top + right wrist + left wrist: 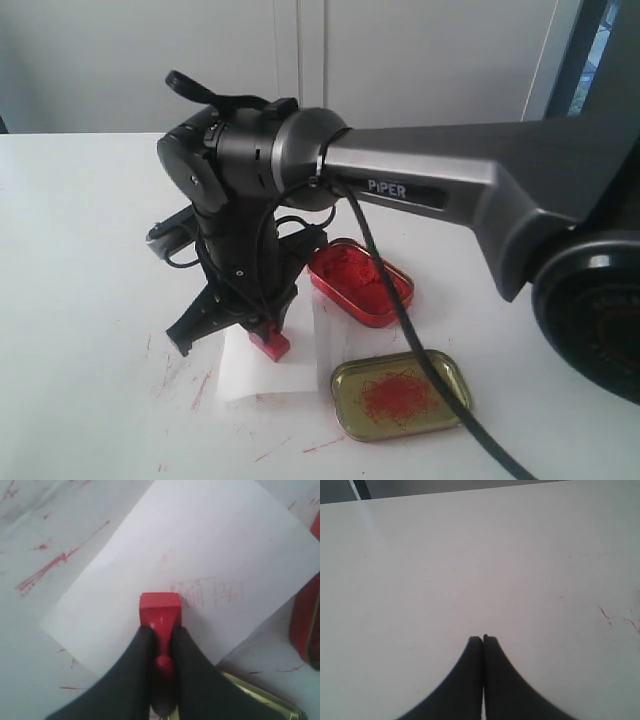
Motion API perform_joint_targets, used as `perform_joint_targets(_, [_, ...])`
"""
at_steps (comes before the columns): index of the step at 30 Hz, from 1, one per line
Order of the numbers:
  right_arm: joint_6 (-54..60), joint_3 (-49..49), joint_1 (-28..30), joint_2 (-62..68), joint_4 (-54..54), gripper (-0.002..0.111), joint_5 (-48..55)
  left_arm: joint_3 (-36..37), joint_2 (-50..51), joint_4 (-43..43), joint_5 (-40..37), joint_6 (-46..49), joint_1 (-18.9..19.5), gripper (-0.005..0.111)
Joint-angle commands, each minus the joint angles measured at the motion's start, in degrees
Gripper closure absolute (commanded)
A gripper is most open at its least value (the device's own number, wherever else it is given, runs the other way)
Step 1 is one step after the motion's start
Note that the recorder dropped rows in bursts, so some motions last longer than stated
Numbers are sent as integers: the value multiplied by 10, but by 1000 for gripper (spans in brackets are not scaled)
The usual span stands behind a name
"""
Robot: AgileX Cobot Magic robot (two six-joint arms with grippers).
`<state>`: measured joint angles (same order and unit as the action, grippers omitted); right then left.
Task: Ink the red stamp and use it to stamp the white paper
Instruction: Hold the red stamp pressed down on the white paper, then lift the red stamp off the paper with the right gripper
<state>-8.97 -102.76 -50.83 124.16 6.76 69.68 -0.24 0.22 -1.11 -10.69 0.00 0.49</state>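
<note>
My right gripper (161, 628) is shut on the handle of the red stamp (160, 608), whose wide base faces the white paper (200, 540). A faint red print (207, 591) shows on the sheet beside the base. In the exterior view the red stamp (268, 343) sits at the near part of the white paper (262, 375), under my right gripper (258, 322). The red oval ink tin (362, 281) lies open just right of the sheet. My left gripper (483, 639) is shut with nothing in it, over bare white table.
A gold-coloured lid (400, 394) smeared with red lies near the front, right of the paper. The arm's black cable (420, 350) crosses over it. Red ink smears (205, 388) mark the white table (80, 250). Part of the right arm (175, 232) shows behind the right wrist.
</note>
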Motion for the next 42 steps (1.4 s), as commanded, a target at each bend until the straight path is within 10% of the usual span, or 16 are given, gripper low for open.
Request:
perform_joint_targets(1, [-14, 2, 0, -23, 3, 108, -14, 2, -2, -4, 0, 0, -3, 107])
perform_joint_targets(42, [-67, 358, 0, -134, -3, 108, -454, 2, -2, -4, 0, 0, -3, 107])
